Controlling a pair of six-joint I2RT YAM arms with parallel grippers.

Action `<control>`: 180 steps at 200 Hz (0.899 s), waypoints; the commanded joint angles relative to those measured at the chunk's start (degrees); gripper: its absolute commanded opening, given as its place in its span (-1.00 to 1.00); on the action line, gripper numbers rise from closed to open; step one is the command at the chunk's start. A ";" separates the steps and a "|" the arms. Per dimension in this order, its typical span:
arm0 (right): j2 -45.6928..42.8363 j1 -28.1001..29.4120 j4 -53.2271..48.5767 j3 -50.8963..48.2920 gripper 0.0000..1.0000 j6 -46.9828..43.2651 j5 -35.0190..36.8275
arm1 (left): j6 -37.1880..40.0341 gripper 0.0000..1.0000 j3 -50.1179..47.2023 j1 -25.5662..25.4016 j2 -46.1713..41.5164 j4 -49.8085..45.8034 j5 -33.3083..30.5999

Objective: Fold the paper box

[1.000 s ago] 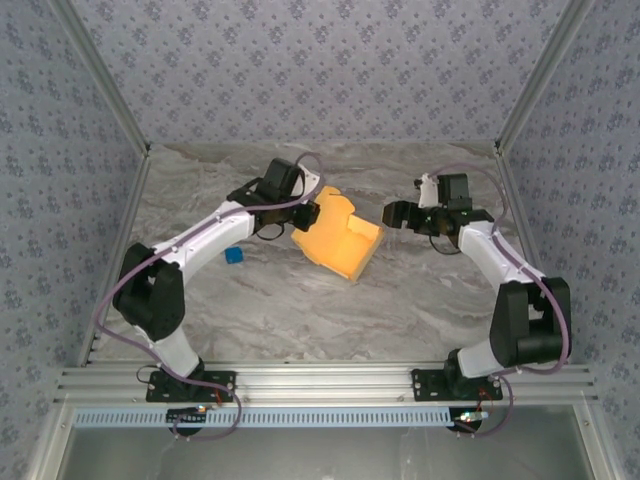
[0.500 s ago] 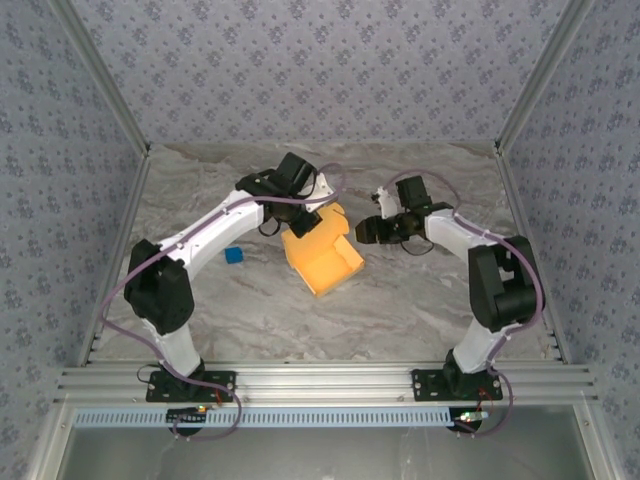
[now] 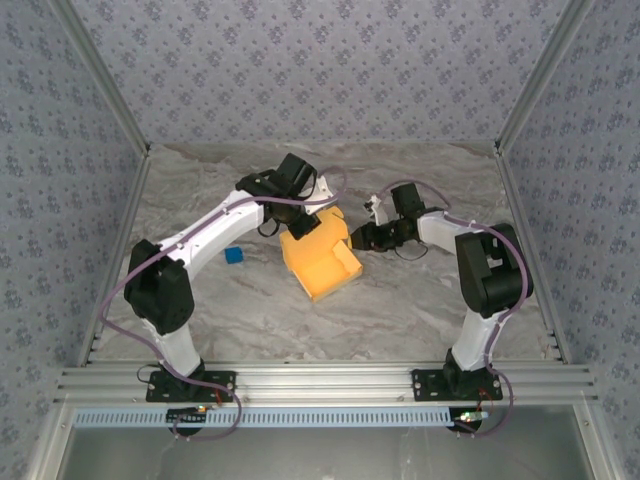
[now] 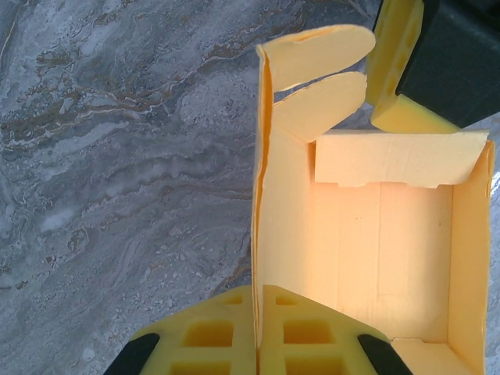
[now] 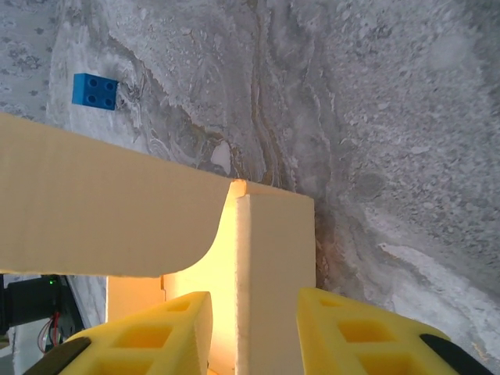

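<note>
Marble table is seen from above, with walls in a patterned covering on three sides. Left arm is stretched toward the middle of the table. Right arm is bent back inward to the same spot.

Box is placed mid-table, slightly toward the far side, between the two grippers. It is partly formed: bottom and side walls are up, top is open, and the inside is seen in the left wrist view. Two rounded flaps are seen sticking out at its far end, and one end flap is folded inward.

Left gripper is pressed together on the edge of the box's raised lid, with the thin panel pinched between the yellow pads. Right gripper is set astride the adjoining end wall with the folded-in flap. Its jaws are spread, one pad is seen against the cardboard and a gap is left on the other side, so the wall is not clamped.

Cube, small and blue, is left on the table beside the left arm, apart from the box.
</note>
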 commanded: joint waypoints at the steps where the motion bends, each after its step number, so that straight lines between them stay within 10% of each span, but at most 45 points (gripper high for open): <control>1: 0.98 0.23 0.85 -1.39 -0.32 0.74 -2.85 | 0.70 -0.94 2.00 -0.40 0.81 -1.18 -0.24; 180: -1.36 3.76 1.26 -4.63 -0.66 0.74 6.03 | -3.48 -0.95 1.46 -0.39 0.81 1.24 -0.79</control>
